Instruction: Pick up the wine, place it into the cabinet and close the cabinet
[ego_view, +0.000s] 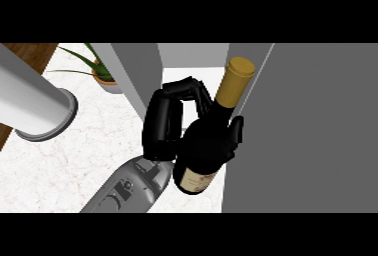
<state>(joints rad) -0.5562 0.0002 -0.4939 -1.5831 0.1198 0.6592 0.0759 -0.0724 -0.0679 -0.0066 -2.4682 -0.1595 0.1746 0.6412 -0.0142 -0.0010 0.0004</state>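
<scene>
From the head view I see only one arm: a grey forearm (131, 189) comes up from the lower edge, and I take its black robot hand (164, 125) to be the left one, though nothing in the picture settles that for me. The other robot hand does not show at all.

The robot hand is clamped on the wine bottle (212, 135). Its fingers (184, 90) curl over the dark shoulder from the left and far side, and the thumb (235, 132) presses the right side, so the bottle's middle is largely hidden. What I can make out is a dark glass body, a pale paper label (193, 181) at the near end with print too small to read, and a gold foil neck (235, 80) at the far end. The long axis runs from near-left to far-right, neck pointing away from me and slightly to the right.

The bottle is held above the white marbled table (66, 155), just beside the grey cabinet (310, 130), whose flat matte panel fills the right side and is cut off by the frame. I cannot tell whether the bottle touches its edge.

Far left, a white cylinder (33, 100) with a flanged end crosses over a strip of wood. A potted plant (100, 70) with spiky green leaves stands far back, partly hidden by a grey upright panel (140, 70).
</scene>
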